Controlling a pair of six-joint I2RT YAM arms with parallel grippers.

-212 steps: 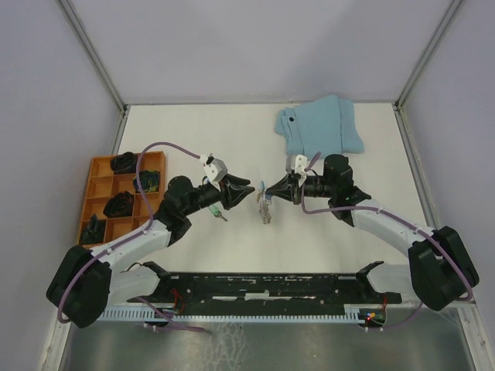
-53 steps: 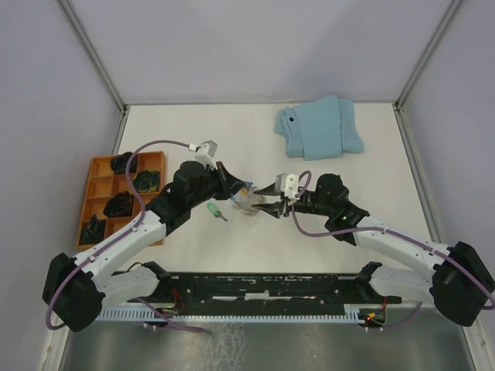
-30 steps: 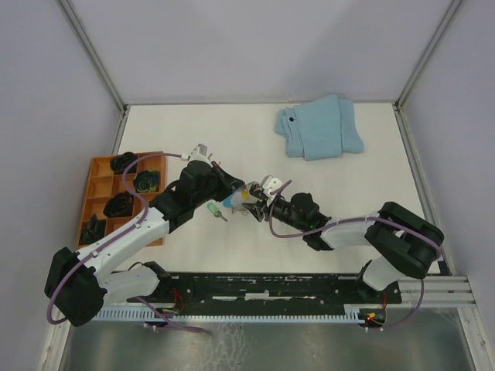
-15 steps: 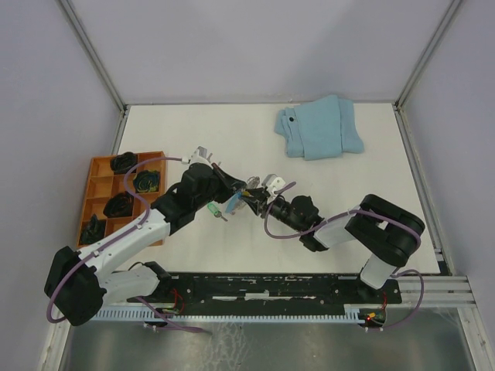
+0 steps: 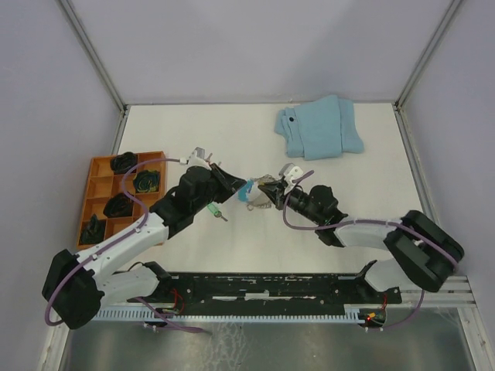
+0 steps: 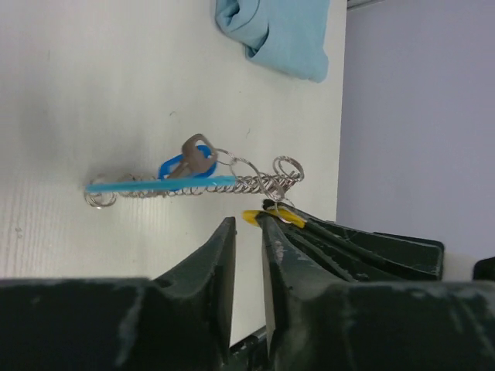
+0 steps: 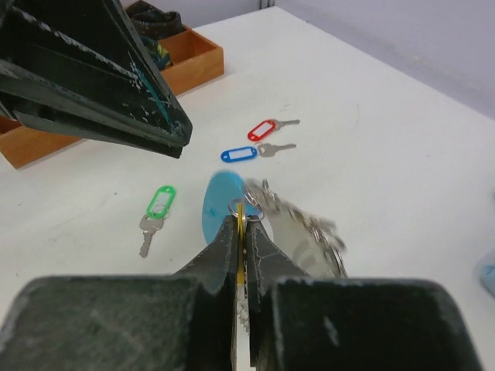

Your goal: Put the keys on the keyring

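Holding both arms stretched inward, tips close together, keeping the left gripper (image 6: 247, 226) narrowly parted and empty, clamping the right gripper (image 5: 265, 197) on a yellow key tag (image 7: 240, 226).

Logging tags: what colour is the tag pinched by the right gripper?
Yellow; the tag in the right gripper shows best in the left wrist view.

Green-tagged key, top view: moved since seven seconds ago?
No. The green-tagged key lies where it was, the same gap to the right of the orange tray.
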